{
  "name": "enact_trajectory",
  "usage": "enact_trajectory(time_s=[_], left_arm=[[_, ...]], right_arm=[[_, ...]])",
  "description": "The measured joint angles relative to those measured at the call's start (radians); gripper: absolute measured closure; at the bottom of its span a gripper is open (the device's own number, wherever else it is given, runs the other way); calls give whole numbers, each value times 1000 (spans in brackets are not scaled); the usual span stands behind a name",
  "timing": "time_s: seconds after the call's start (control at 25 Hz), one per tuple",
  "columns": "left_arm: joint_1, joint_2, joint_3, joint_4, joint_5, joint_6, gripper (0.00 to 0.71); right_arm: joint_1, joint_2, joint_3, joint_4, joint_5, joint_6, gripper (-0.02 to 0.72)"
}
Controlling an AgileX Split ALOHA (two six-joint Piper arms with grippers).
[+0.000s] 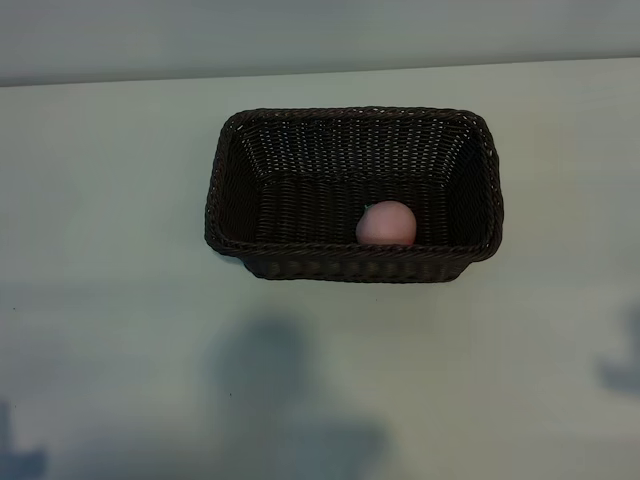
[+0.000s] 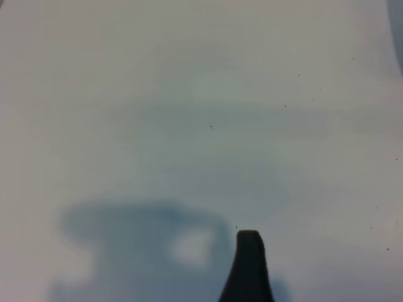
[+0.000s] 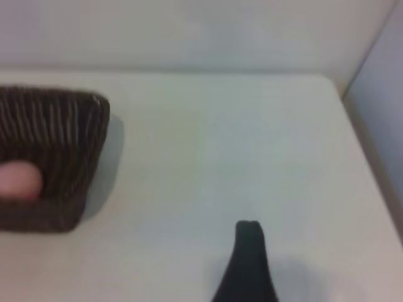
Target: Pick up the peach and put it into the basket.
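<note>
The pale pink peach [image 1: 386, 223] lies inside the dark brown woven basket [image 1: 300, 165], against the middle of its near wall. The basket stands in the middle of the white table. Neither arm shows in the exterior view. In the right wrist view the basket [image 3: 63, 138] and the peach [image 3: 19, 179] sit well off to one side. My right gripper [image 3: 200, 274] hangs open over bare table, one dark finger [image 3: 249, 264] showing and nothing in it. My left gripper [image 2: 200, 277] is open too, with one finger [image 2: 249, 267] over bare table and nothing held.
The white table [image 1: 120, 300] runs back to a pale wall [image 1: 320, 40]. In the right wrist view the table ends at a side panel [image 3: 378, 94] on the side away from the basket. Soft shadows lie on the table's near part [image 1: 270, 370].
</note>
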Motion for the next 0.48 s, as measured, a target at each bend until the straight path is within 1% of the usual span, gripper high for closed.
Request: enact_trajectory(time_s=[0.24,0.48], left_arm=[[0,0,0,0,-1,0,114],[0,0,0,0,-1,0,114]], right_arm=[[7,-103,200,0,1,0,136],[9,-213,250,0,-6,0,136]])
